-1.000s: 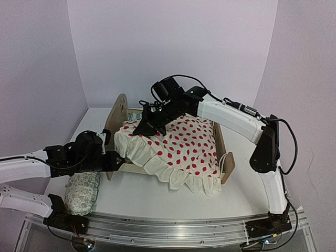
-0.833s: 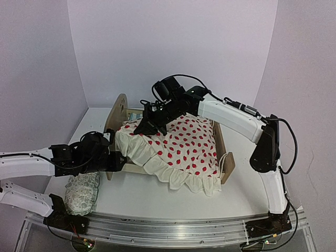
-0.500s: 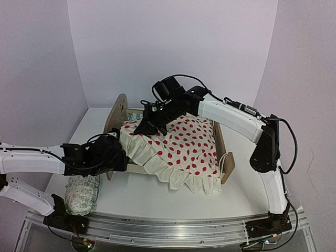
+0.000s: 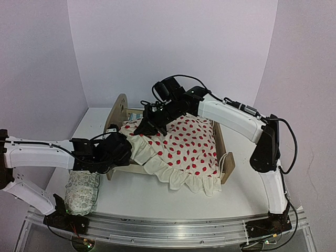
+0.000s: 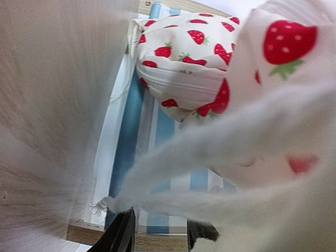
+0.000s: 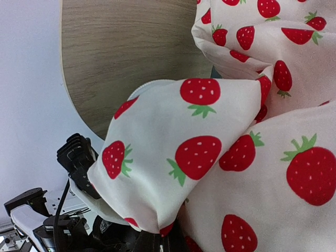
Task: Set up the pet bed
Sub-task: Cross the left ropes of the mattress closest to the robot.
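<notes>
The strawberry blanket (image 4: 186, 144) is held pinched over the pet bed (image 4: 116, 111) by the right gripper (image 4: 142, 128); the left gripper (image 4: 125, 151)'s grip cannot be told.

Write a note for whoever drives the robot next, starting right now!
Left fingers: apart, at the blanket's ruffle by the near left corner of the pet bed. A grip cannot be told.
Right fingers: shut on a fold of the blanket, lifted near the headboard.
Done: the striped mattress lies in the frame, and the blanket is draped over it.
Left: the blanket is bunched at the head end and probably needs smoothing. The pillow lies on the table beside the left arm, not on the bed.
</notes>
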{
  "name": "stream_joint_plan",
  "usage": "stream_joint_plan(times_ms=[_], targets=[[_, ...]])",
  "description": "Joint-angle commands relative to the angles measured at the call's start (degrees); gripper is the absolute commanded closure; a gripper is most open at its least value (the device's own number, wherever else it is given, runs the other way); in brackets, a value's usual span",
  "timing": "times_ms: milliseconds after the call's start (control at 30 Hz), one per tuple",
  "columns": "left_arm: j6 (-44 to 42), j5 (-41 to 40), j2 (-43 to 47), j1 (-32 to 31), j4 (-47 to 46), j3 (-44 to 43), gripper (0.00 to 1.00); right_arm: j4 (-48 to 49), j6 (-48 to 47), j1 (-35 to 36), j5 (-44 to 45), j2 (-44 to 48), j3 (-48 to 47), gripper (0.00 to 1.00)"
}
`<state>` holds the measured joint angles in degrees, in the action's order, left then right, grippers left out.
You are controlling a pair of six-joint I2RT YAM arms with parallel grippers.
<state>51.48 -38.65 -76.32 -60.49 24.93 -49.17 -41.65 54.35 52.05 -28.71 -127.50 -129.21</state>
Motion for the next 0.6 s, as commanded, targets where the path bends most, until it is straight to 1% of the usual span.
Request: stream_joint_plan(times_ms=[0, 100, 200, 400, 500, 567], targets=[[2.7, -2.92, -0.75, -0.33, 1.5, -1.87, 0.65, 0.65, 0.82, -0.04, -1.59, 2.18, -0.78, 1.0], [2.59, -3.08, -1.89, -0.32, 0.86, -1.85, 0.68, 0.62, 0.92, -0.04, -1.76, 2.18, -0.78, 1.0], [2.65, -3.25, -2.93, -0.31, -0.36, -1.81, 0.68, 0.64, 1.05, -0.09, -1.98, 2.07, -1.01, 1.0], [2.78, -4.28, -4.72, -0.33, -1.6, -2.02, 0.61, 0.62, 1.37, -0.05, -2.31, 2.04, -1.11, 1.0], [3.03, -5.19, -5.17, -0.34, -2.07, -2.06, 0.61, 0.61, 1.37, -0.02, -2.31, 2.17, -0.79, 1.0], [3.01, -5.86, -5.25, -0.26, -2.75, -2.05, 0.63, 0.62, 1.39, -0.02, -2.31, 2.23, -0.63, 1.0]])
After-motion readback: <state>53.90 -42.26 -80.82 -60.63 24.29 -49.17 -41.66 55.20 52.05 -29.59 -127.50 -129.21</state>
